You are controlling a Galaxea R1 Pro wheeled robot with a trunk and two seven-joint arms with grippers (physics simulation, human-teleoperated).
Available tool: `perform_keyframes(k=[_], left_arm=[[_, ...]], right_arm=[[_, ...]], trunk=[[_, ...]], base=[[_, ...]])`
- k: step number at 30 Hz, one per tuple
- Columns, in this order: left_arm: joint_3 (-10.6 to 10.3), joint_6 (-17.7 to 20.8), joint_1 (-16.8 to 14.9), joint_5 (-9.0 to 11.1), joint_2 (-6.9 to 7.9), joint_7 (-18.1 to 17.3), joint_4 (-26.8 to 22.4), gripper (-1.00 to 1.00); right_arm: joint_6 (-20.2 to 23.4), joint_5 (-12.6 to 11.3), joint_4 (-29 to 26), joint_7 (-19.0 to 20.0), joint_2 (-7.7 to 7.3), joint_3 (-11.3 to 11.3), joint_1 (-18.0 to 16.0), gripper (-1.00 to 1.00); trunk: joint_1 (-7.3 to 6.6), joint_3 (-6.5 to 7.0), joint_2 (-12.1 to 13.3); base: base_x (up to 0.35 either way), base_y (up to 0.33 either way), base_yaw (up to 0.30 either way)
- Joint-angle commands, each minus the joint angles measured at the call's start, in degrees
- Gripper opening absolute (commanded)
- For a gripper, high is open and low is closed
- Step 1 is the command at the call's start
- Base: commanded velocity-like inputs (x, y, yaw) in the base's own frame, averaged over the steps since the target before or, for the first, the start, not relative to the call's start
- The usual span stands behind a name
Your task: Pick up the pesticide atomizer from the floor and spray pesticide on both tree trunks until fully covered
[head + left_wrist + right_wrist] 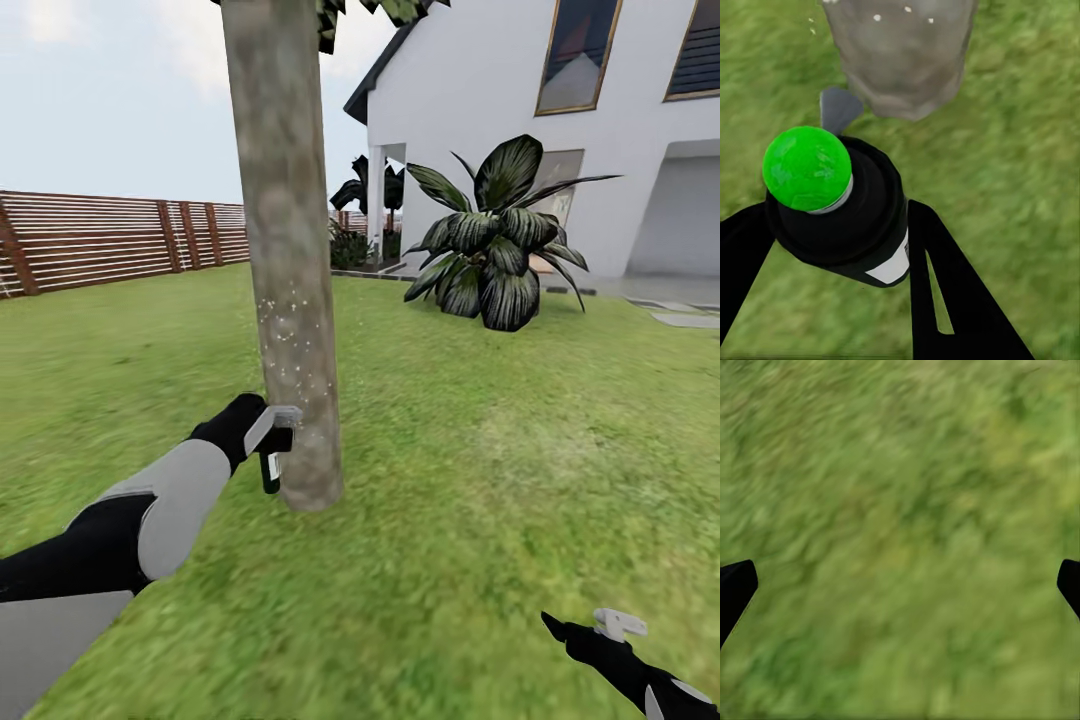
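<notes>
A thick grey-brown tree trunk (288, 250) rises from the grass lawn (480, 470) just ahead, with small white specks on its bark around mid-height. My left gripper (268, 440) is shut on the dark pesticide atomizer (271, 472), held right against the trunk's base. In the left wrist view the atomizer (862, 217) sits between both black fingers (937, 285), its white label and a green ball on top showing, and the trunk (900, 56) stands close beyond it. Low at the right, my right gripper (585, 628) hangs open over bare grass (900, 540).
A big dark-leaved palm-like plant (495, 245) stands at the back right before the white house (520, 110). A brown slat fence (110, 238) runs along the left. A stone patio (680, 305) borders the lawn at the far right.
</notes>
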Motion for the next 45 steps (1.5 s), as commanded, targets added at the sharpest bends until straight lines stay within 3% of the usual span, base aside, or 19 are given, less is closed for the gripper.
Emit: perform_keyframes(k=[1, 9, 24, 45], left_arm=[[-0.03, -0.28, 0.36, -0.04, 0.03, 0.01, -0.04, -1.00], [-0.03, -0.41, 0.61, 0.00, 0.00, 0.01, -0.04, -1.00], [-0.04, -0.41, 0.84, 0.01, -0.04, 0.01, -0.03, -1.00], [-0.03, -0.46, 0.87, 0.00, 0.01, -0.07, -0.03, -1.00]], right_arm=[[0.00, 0.00, 0.00, 0.00, 0.00, 0.00, 0.00, 1.00], [0.00, 0.00, 0.00, 0.00, 0.00, 0.00, 0.00, 1.00], [0.00, 0.00, 0.00, 0.00, 0.00, 0.00, 0.00, 1.00], [0.00, 0.00, 0.00, 0.00, 0.03, 0.00, 0.00, 1.00]], trunk=[[0.00, 0.00, 0.00], [0.00, 0.00, 0.00], [0.00, 0.00, 0.00], [0.00, 0.00, 0.00]], base=[[0.000, 0.000, 0.247], [0.000, -0.135, 0.230], [0.000, -0.320, 0.031], [0.001, -0.323, 0.251]])
